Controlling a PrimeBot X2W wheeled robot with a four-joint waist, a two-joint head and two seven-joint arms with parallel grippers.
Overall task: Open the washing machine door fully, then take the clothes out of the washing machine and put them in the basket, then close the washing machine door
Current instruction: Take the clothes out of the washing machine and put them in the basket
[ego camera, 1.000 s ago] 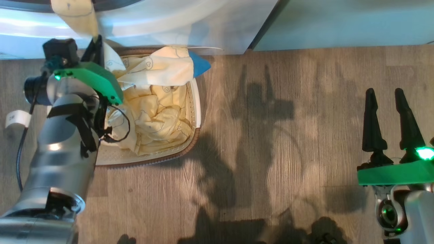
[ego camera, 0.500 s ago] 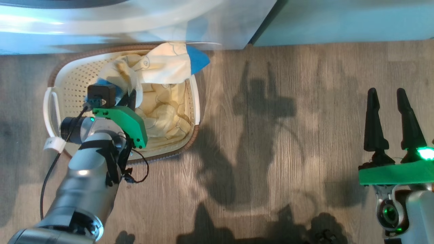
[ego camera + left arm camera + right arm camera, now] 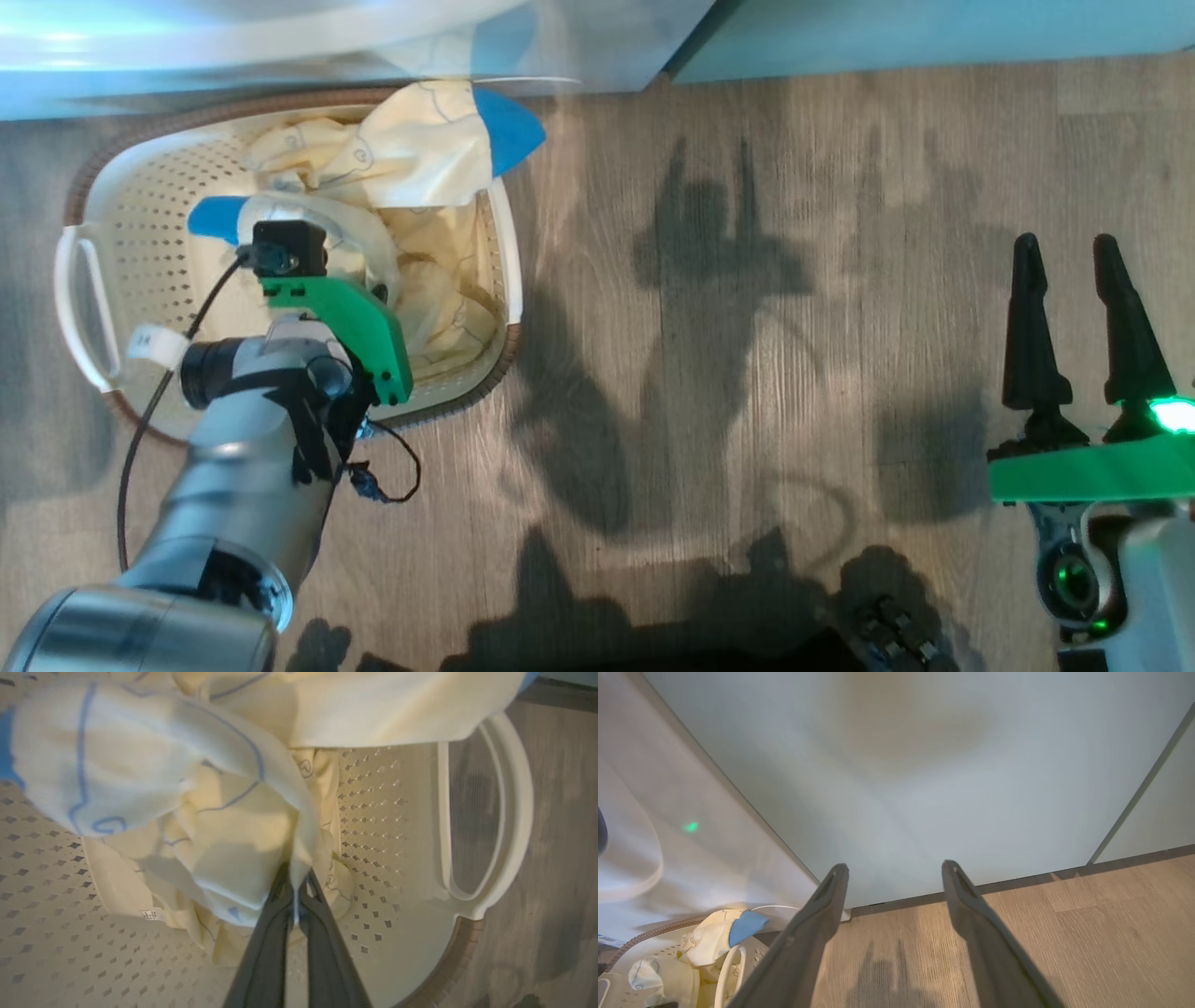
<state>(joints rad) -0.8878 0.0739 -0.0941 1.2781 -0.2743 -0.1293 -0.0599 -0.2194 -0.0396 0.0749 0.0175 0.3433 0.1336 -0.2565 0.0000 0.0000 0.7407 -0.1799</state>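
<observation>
Reaching down into the basket at left, the left gripper pinches a fold of the clothes piled inside; the right gripper hovers with fingers spread wide above the floor at right.

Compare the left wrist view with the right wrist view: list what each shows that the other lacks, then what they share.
Left wrist: the left claw shut on a fold of the clothes, inside the basket. Right wrist: the right claw open, facing a pale panel, the washing machine at that view's left. Shared: the basket, the clothes, the wood floor.
</observation>
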